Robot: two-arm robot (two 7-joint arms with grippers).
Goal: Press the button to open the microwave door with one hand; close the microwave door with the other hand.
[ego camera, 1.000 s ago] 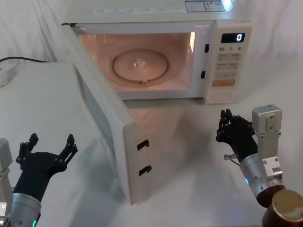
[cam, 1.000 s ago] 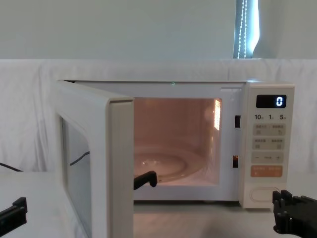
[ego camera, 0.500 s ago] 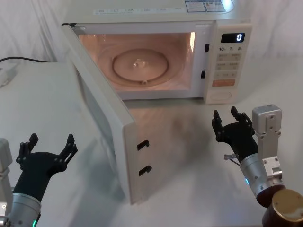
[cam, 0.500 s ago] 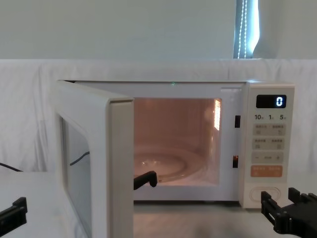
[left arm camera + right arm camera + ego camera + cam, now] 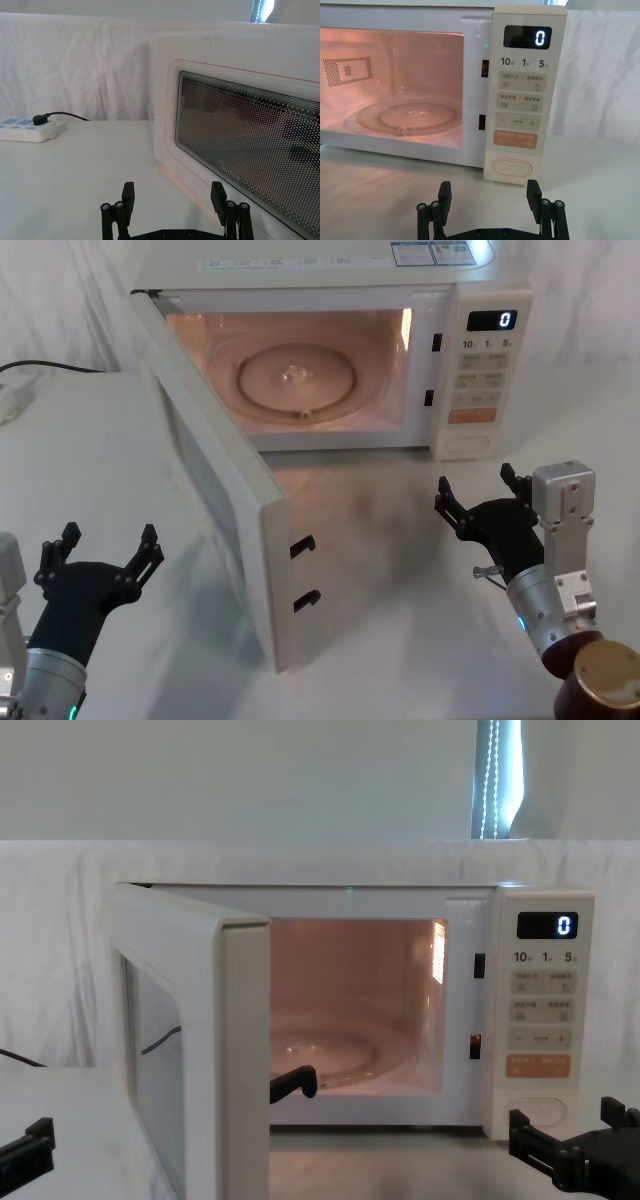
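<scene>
Standing wide open on a white-draped table (image 5: 90, 450), the microwave door (image 5: 215, 505) swings out toward the robot from its hinge on the left, its latch hooks pointing right at the free edge. The lit cavity behind it glows pink, with the glass turntable (image 5: 293, 377) resting on the floor of the oven. The keypad panel (image 5: 526, 95) at the right shows a "0" on its display, and the button (image 5: 512, 167), a plain cream oval, sits at the bottom of that panel just under the orange key (image 5: 515, 139).

The right gripper (image 5: 476, 494) hovers low in front of the panel, apart from the button, its black fingers (image 5: 444, 192) spread wide. The left gripper (image 5: 104, 546) waits near the table's front edge, on the outer side of the door and clear of it, its fingers likewise spread; in the left wrist view the door's dark dotted window (image 5: 250, 150) faces it. A power strip (image 5: 25, 133) with a black plug lies far back on the table. What appears to be a brown cylindrical part of the robot sits at the lower right corner of the head view.
</scene>
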